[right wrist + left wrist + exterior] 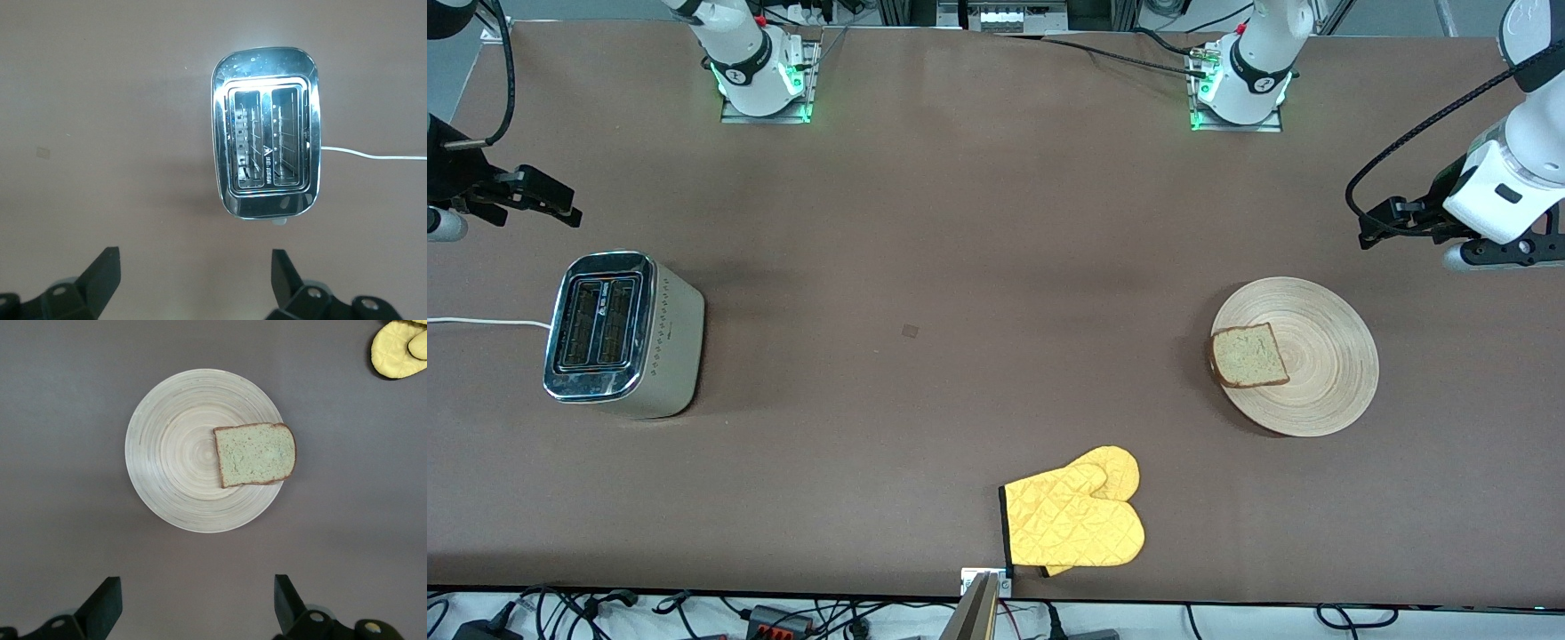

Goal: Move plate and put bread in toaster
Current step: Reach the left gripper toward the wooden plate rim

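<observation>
The round light-wood plate (pixel 1316 391) lies at the left arm's end of the table, also seen in the left wrist view (pixel 173 453). The bread (pixel 1249 356) lies flat on the plate's rim toward the right arm's end, its corner overhanging (pixel 257 453). The toaster (pixel 618 333) stands at the right arm's end, both slots empty (pixel 267 133). My left gripper (pixel 1387 222) hangs open over bare table beside the plate, its fingers wide apart around nothing (pixel 195 587). My right gripper (pixel 543 200) hangs open over bare table beside the toaster, also around nothing (pixel 193 261).
A yellow quilted oven mitt (pixel 1076 520) lies near the table's front edge, between plate and toaster, nearer the camera than both; it shows in the left wrist view (pixel 399 347). The toaster's white cord (pixel 480 322) runs off the table's end (pixel 373 155).
</observation>
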`<state>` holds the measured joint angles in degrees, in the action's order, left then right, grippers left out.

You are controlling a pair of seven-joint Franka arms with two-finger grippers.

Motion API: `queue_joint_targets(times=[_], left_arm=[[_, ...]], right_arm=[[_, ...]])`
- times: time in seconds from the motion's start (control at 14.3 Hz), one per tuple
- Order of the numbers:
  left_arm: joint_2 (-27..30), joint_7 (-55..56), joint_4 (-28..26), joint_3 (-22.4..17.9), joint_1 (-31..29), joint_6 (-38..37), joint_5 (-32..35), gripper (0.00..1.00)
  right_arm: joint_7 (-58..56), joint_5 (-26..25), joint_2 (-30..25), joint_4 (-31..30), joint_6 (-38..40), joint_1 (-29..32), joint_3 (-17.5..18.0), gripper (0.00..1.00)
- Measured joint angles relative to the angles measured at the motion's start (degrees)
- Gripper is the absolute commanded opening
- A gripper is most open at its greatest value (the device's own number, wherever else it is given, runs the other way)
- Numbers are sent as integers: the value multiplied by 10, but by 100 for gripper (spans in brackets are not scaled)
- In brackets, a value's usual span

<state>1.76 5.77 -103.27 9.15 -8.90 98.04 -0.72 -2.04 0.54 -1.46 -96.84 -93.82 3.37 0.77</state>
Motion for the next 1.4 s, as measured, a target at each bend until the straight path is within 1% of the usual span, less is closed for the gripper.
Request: queue_joint_targets(times=[0.07, 0.21, 0.56, 0.77, 0.98, 1.12, 1.19, 1.26, 1.4], left_arm=[[-7, 1, 0, -5, -6, 0, -19, 100], [-33, -12, 0, -10, -45, 0, -48, 100], [-121, -178, 10, -17, -148, 6, -89, 100], [-204, -312, 35, -18, -195, 8, -114, 100], [-309, -412, 68, -19, -236, 12, -177, 100], [-368, -445, 92, -19, -250, 14, -192, 100], [-387, -454, 101, -18, -251, 14, -199, 100], [-400, -461, 107, -18, -251, 14, -207, 100], [-416, -470, 111, -17, -251, 20, -224, 95]], right_arm=[[0, 0, 0, 0, 0, 0, 0, 100], [0, 0, 0, 0, 0, 0, 0, 100], [0, 0, 0, 0, 0, 0, 0, 100], [0, 0, 2, 0, 0, 0, 0, 100], [0, 0, 3, -1, 0, 0, 0, 100], [0, 0, 3, -1, 0, 0, 0, 100], [0, 0, 3, -2, 0, 0, 0, 100], [0, 0, 3, -2, 0, 0, 0, 100], [0, 0, 4, -2, 0, -1, 0, 100]])
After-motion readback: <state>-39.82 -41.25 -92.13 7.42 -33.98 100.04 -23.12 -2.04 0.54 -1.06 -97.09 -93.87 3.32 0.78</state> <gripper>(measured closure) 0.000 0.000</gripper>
